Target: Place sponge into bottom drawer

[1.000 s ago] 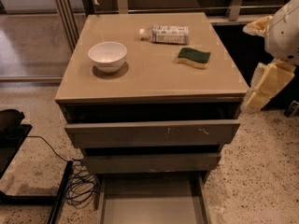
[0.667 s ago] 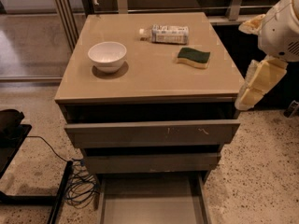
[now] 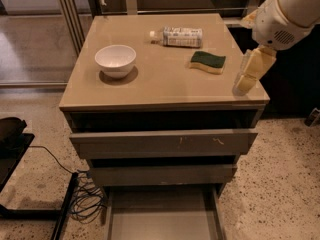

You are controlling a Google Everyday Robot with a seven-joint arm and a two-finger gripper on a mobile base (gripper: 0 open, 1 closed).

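The sponge [image 3: 207, 61], dark green on top with yellow foam below, lies flat on the right part of the cabinet top, in front of a lying bottle. The bottom drawer [image 3: 162, 216] is pulled out at the foot of the cabinet, and its grey floor is bare. My gripper [image 3: 248, 76] hangs from the white arm over the cabinet top's right edge, a little to the right of the sponge and apart from it. It holds nothing that I can see.
A white bowl [image 3: 115, 59] stands on the left of the tan cabinet top [image 3: 160, 86]. A plastic bottle [image 3: 177, 36] lies at the back. The top drawer [image 3: 165, 143] and middle drawer [image 3: 162, 174] stick out slightly. Cables [image 3: 85, 201] lie on the floor at the left.
My arm and gripper have moved left, from beside the cabinet to over its right edge, closer to the sponge. The sponge, bowl and drawers have not moved.
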